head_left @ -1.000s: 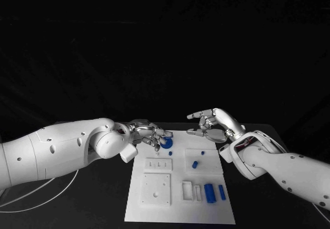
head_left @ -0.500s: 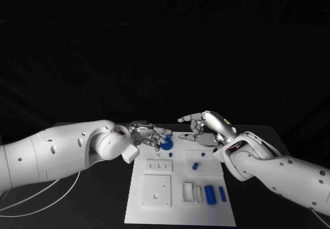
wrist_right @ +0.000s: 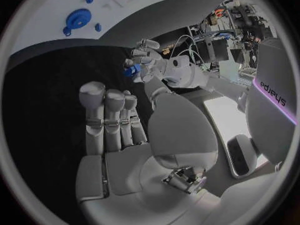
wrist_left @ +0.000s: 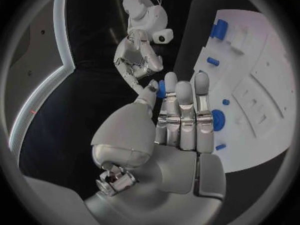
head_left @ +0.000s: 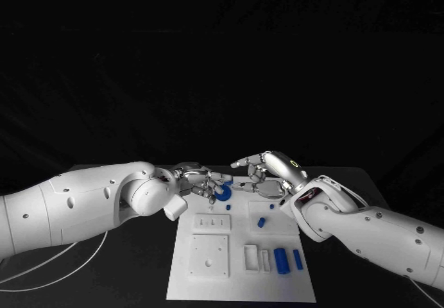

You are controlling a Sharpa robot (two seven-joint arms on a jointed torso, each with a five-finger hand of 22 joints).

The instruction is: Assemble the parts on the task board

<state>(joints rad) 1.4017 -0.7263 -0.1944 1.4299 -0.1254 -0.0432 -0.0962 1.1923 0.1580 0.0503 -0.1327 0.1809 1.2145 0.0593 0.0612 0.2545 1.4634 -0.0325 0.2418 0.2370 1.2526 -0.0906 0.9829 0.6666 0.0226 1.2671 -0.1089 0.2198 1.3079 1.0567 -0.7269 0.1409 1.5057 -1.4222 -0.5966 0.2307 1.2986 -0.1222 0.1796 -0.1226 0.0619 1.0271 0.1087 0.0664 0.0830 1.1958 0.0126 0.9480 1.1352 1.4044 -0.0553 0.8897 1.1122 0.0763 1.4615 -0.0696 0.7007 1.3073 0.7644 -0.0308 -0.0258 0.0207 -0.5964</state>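
My left hand (head_left: 199,181) pinches a small blue part (wrist_left: 161,89) at its fingertips, over the far end of the task board (head_left: 242,292). My right hand (head_left: 266,176) hovers just beside it — fingers apart, holding nothing — while a blue gear (wrist_right: 78,19) and other blue parts lie on the board in the middle of the counter.
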